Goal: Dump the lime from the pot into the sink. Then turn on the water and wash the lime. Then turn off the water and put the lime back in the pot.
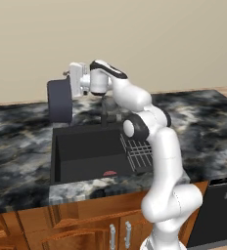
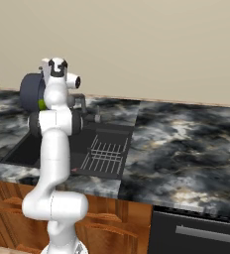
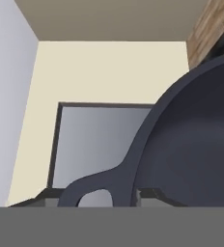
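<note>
The dark blue-grey pot (image 1: 60, 101) hangs tipped on its side in the air over the back left corner of the black sink (image 1: 81, 149). My gripper (image 1: 69, 78) is at the pot's top edge, shut on one loop handle (image 3: 92, 189) of the pot (image 3: 191, 144). A small yellow-green spot, the lime (image 2: 40, 104), shows at the lower edge of the pot (image 2: 31, 92), partly hidden by my arm. I cannot tell whether it is still inside the pot.
A grey wire rack (image 1: 137, 151) lies in the right half of the sink. The dark faucet (image 1: 105, 111) stands behind the basin, just right of the pot. A flat pink-red patch (image 1: 109, 173) lies at the basin's front. Marble counter (image 2: 186, 144) stretches to the right.
</note>
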Robot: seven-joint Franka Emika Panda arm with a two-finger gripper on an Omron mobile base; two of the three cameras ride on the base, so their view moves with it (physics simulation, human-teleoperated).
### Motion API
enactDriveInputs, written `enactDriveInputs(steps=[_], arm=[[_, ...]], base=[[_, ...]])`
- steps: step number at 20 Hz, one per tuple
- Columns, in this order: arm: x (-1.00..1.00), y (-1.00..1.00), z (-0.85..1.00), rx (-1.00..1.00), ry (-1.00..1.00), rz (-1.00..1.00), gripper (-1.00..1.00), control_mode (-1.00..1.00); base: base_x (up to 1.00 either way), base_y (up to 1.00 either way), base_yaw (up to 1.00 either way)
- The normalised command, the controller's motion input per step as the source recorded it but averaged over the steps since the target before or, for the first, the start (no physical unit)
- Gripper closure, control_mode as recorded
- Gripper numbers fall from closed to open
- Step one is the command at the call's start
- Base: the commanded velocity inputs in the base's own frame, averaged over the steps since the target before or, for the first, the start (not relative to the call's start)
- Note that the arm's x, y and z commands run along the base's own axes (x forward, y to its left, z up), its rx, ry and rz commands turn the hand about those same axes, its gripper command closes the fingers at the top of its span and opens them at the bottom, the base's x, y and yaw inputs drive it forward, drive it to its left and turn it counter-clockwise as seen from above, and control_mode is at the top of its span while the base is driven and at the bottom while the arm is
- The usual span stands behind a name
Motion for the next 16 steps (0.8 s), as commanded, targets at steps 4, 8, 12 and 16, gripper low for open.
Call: enactDriveInputs(steps=[4,8,12,16], arm=[[0.16,-0.17,0.20,0.06,0.00,0.00,1.00,-1.00],[0.15,-0.18,0.17,0.06,0.00,0.00,1.00,-1.00],[0.04,-0.20,0.15,0.06,0.00,0.00,1.00,-1.00],[0.00,-0.22,0.16,0.07,0.00,0.00,1.00,-1.00]], base=[[0.00,0.00,0.00],[0.00,0.00,0.00],[0.00,0.00,0.00],[0.00,0.00,0.00]])
